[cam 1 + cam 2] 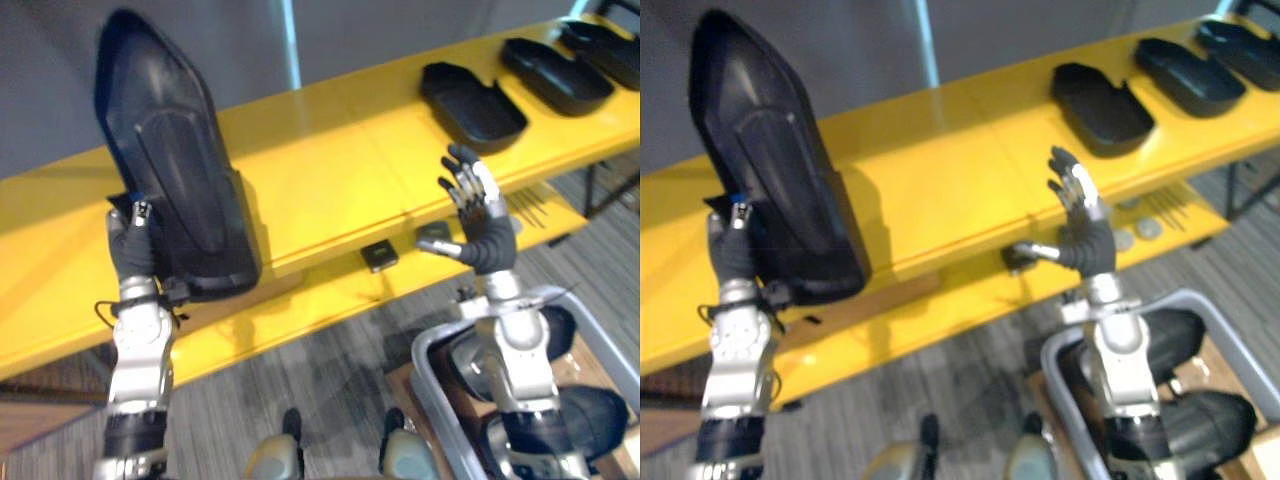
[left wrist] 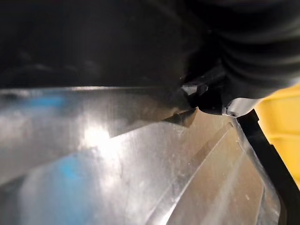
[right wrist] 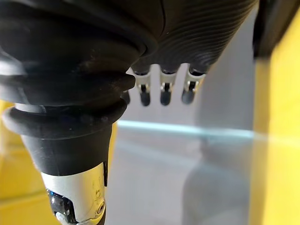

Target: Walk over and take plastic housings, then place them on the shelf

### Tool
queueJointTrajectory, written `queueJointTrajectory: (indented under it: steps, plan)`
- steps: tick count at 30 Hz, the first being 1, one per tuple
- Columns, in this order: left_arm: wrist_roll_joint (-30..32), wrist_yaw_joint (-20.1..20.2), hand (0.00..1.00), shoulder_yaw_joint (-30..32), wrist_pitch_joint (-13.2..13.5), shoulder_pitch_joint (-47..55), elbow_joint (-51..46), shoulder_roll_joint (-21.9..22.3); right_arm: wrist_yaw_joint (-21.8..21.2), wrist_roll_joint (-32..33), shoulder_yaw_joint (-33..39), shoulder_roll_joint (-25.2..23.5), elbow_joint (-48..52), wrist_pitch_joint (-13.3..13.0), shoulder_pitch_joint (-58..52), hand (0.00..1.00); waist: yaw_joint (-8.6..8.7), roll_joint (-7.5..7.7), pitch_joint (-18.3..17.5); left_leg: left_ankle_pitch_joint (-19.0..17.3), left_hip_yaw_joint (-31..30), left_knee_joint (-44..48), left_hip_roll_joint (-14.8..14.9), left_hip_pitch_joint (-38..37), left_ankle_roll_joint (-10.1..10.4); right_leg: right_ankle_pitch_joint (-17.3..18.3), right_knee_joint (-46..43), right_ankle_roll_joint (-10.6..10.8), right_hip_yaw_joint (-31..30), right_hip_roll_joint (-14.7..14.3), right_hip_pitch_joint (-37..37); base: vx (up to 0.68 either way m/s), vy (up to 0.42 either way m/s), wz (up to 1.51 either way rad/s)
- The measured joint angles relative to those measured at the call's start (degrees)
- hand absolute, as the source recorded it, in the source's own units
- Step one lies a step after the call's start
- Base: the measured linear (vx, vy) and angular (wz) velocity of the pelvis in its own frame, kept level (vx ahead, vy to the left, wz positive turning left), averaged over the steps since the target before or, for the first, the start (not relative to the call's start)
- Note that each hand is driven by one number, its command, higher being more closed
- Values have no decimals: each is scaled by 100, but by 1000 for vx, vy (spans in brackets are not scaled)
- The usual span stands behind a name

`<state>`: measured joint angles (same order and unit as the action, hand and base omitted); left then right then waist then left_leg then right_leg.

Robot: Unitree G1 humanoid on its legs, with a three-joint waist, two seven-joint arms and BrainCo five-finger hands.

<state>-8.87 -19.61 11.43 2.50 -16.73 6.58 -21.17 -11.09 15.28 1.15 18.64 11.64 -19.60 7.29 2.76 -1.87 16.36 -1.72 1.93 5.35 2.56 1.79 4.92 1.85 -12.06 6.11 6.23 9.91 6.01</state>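
At left, over the yellow shelf: one black housing, upright, lower edge clamped in the left robot hand, probably for setting down. Right robot hand: spread, empty. Far right: shelved housings, lying flat.

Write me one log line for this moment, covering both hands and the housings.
left hand: gripping black housing upright at yellow shelf | right hand: open, empty, raised | other housings: three lying on shelf, right part
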Motion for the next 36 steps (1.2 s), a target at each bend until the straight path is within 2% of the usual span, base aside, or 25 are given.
queueJointTrajectory:
  steps: [1,3,6,7,10,12,15,16,17,19,25,26,33,36]
  plan:
    - [-189,-137,100,-61,-157,-317,421,-106,-169,251,-20,11,15,103,-108,0,77,-1,1,0,87,-12,20,-6,0,-30,10,-6,-76,-29,42,-20,2,-37]
    - [-348,-292,100,-62,-258,-646,831,-124,-323,474,-85,9,11,246,-291,0,123,-1,1,1,184,-76,42,-89,-1,-46,9,-8,-183,-68,59,-15,-4,-32]
    - [-717,-651,100,-98,-464,-1104,1247,-263,-506,693,-461,-37,12,279,-555,0,194,-4,2,0,363,-122,76,-154,1,-48,-22,-9,-335,-111,142,-10,-7,-28]
    - [-838,-748,100,-124,-572,-1300,1480,-368,-520,748,-651,-73,12,279,-594,0,277,-10,2,9,380,-147,75,-152,8,-47,-31,-9,-346,-111,170,-17,-8,-18]
    - [-939,-1031,100,-250,-884,-1722,2001,-490,-505,754,-1011,-151,44,338,-690,0,353,-14,1,16,471,-182,80,-157,9,-49,-19,-5,-477,-133,223,-1,0,-11]
    - [-1093,-1182,100,-414,-1241,-1953,2350,-543,-489,754,-1300,-214,183,392,-789,0,443,-14,0,13,502,-184,83,-124,12,-60,-16,10,-512,-135,275,16,1,-7]
    - [-1090,-1337,100,-511,-1585,-2076,2638,-544,-418,755,-1564,-266,395,490,-939,0,455,-13,2,2,655,-175,111,-46,27,-120,-12,-1,-657,-190,433,21,-7,-20]
    - [-1092,-1360,100,-511,-1787,-2079,2790,-545,-396,760,-1679,-290,404,512,-1028,0,482,-14,2,-5,715,-172,125,-79,34,-134,-4,-1,-695,-216,430,45,-12,-30]
    - [-1092,-1367,100,-510,-1880,-2079,2833,-545,-392,762,-1719,-313,410,519,-1087,0,507,-14,2,-5,743,-172,131,-89,35,-134,-4,-1,-709,-224,429,51,-18,-20]
    - [-1091,-1388,100,-469,-2194,-2080,2891,-563,-391,768,-1943,-413,495,677,-1371,0,569,-21,6,-41,857,-177,180,-182,36,-137,-4,-6,-797,-282,403,29,-17,-22]
    - [-1140,-1189,100,-294,-2397,-2085,2912,-582,-370,760,-2290,-425,787,705,-1754,0,697,-34,14,-108,1015,-129,216,-217,19,-172,35,-25,-870,-318,401,-20,-3,-14]
    - [-1142,-1147,0,-294,-2404,-2085,2913,-583,-362,761,-2322,-424,797,705,-1753,0,702,-40,17,-129,1054,-87,228,-170,12,-193,79,-21,-907,-327,404,-48,7,-14]
    - [-1602,-1255,0,-294,-2371,-2325,3143,-539,-56,778,-2419,-412,826,706,-1713,0,741,-160,82,-141,1118,-88,235,-129,-4,-250,157,-2,-951,-315,431,-17,3,-4]
    - [-1776,-1496,0,-296,-2152,-2472,3188,-530,-1,873,-2417,-407,879,710,-1662,0,742,-161,83,-124,1133,-80,224,-18,4,-261,89,3,-968,-310,604,12,-3,1]
